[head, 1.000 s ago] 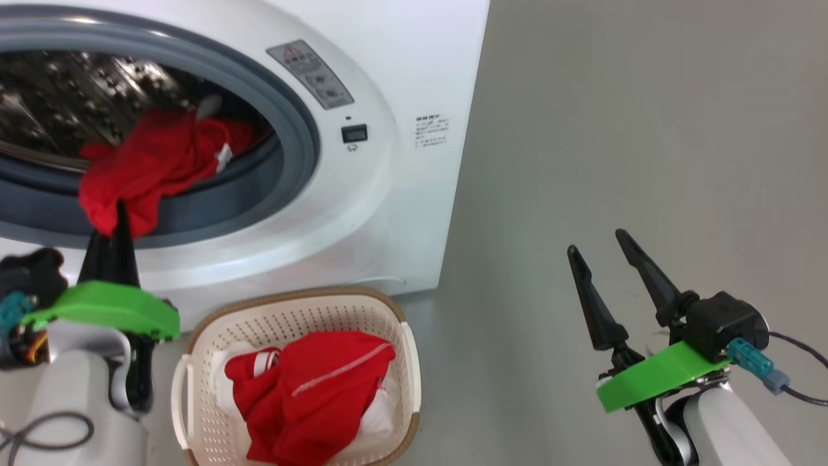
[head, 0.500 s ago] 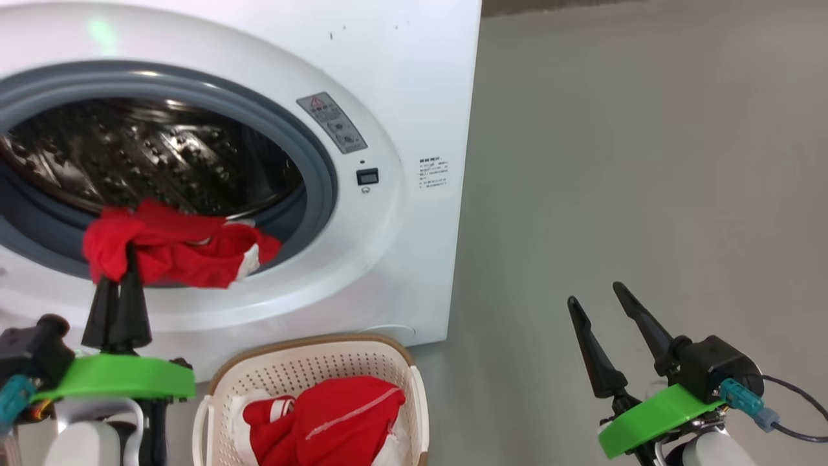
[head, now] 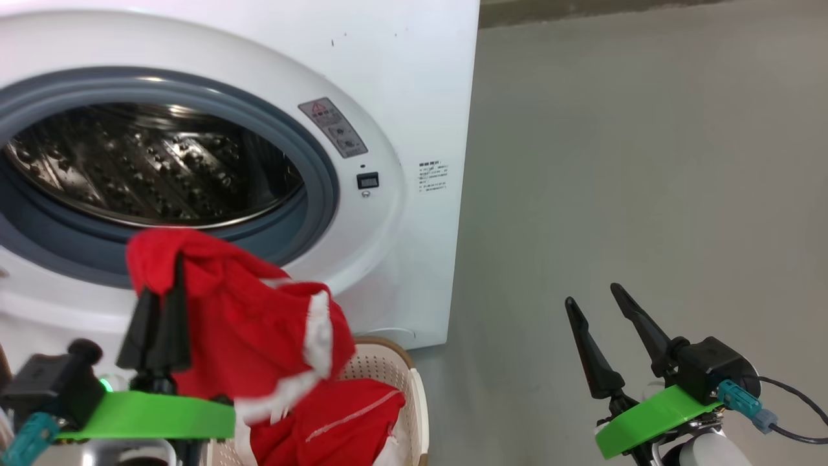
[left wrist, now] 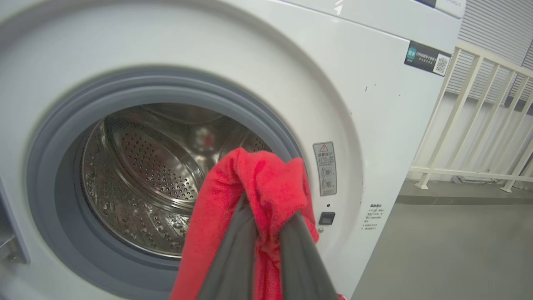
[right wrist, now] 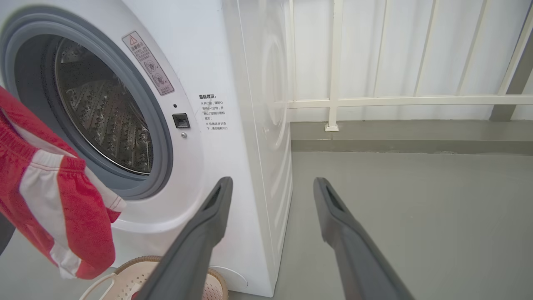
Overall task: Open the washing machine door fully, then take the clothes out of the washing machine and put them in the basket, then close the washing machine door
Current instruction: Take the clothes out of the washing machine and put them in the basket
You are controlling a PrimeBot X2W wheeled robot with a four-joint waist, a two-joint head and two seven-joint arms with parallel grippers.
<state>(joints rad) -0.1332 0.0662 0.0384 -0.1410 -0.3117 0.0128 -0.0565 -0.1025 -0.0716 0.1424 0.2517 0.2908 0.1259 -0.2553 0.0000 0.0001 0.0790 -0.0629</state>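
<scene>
At lower left the left gripper is clamped on a bunched fold of the red garment, which hangs limp over the basket, seemingly light, soft and best pinched at a thick gather, while the right gripper stands open, empty, at lower right.

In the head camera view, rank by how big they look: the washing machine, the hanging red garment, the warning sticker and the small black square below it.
1. washing machine
2. hanging red garment, though it is nearer the camera, which flatters its size
3. warning sticker
4. small black square
</scene>
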